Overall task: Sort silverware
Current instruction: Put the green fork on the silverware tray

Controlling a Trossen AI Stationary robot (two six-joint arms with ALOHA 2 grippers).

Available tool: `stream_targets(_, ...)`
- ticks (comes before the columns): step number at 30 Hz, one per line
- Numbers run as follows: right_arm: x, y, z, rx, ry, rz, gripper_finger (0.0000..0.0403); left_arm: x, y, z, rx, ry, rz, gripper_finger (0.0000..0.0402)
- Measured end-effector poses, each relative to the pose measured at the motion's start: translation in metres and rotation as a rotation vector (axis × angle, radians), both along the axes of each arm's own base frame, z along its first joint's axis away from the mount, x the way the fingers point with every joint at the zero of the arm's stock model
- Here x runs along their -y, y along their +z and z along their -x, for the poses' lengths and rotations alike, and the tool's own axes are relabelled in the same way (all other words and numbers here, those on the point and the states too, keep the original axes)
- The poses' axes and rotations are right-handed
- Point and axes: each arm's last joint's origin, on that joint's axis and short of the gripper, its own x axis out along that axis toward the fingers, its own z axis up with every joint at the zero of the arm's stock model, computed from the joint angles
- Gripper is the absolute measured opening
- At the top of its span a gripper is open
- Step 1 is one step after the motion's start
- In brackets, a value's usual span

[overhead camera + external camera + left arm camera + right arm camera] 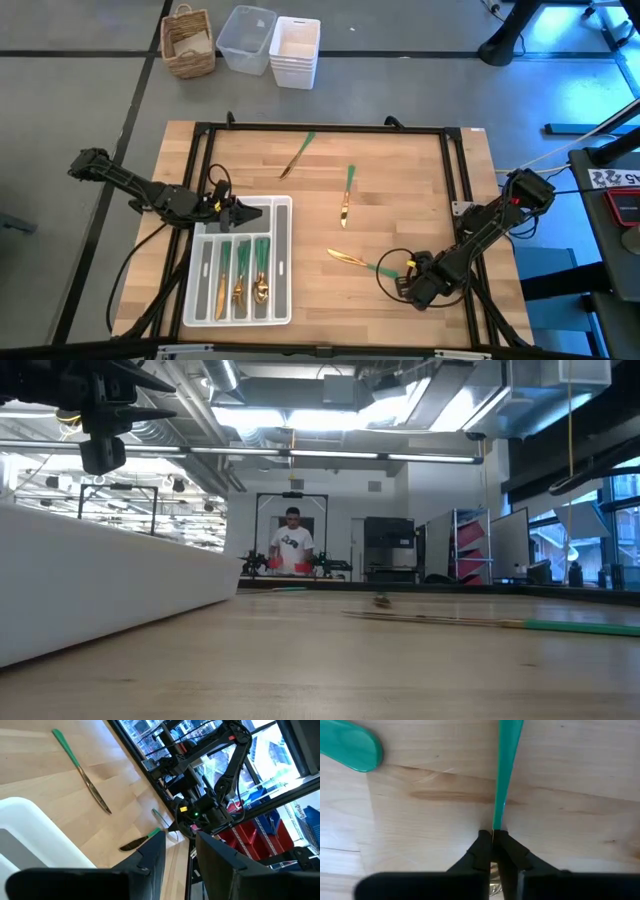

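Silverware sorting is partly done.
Right end effector pinches a green handle; tray by spread left end effector holds several; three pieces remain.

You've got a pale wood table with a plank grain pattern, framed by black rails. The tray is plain white, and the pieces in it have gold heads and green handles. Loose cutlery matches: the three pieces are gold with green handles. In your right wrist view the handle is bright teal-green between black fingers. Both arms are black. Beyond the table sit a tan woven basket, a clear bin and white tubs. The floor is grey.
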Motion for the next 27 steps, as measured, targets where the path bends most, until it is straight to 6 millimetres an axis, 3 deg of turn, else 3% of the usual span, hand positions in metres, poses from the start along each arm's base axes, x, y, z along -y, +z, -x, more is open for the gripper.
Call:
stream_targets(7, -0.001, 0.004, -0.003, 0.049, -0.015, 0.024, 0.0011, 0.000, 0.000, 0.000, 0.000, 0.002, -0.001, 0.0102)
stream_targets(13, -0.006, 0.017, -0.022, 0.286, -0.090, 0.106, 0.0009, 0.000, 0.000, 0.000, 0.001, 0.004, -0.001, 0.0102)
stream_targets(18, -0.007, 0.033, -0.045, 0.534, -0.094, 0.193, 0.0007, 0.000, 0.000, -0.001, 0.000, 0.009, 0.014, 0.0102)
stream_targets(22, -0.002, 0.048, -0.069, 0.809, 0.009, 0.376, 0.0005, 0.001, -0.002, -0.002, -0.010, 0.017, 0.024, 0.0102)
stream_targets(27, 0.025, 0.065, -0.106, 0.993, 0.145, 0.638, 0.0005, 0.002, -0.001, -0.010, 0.015, 0.046, -0.047, 0.0102)
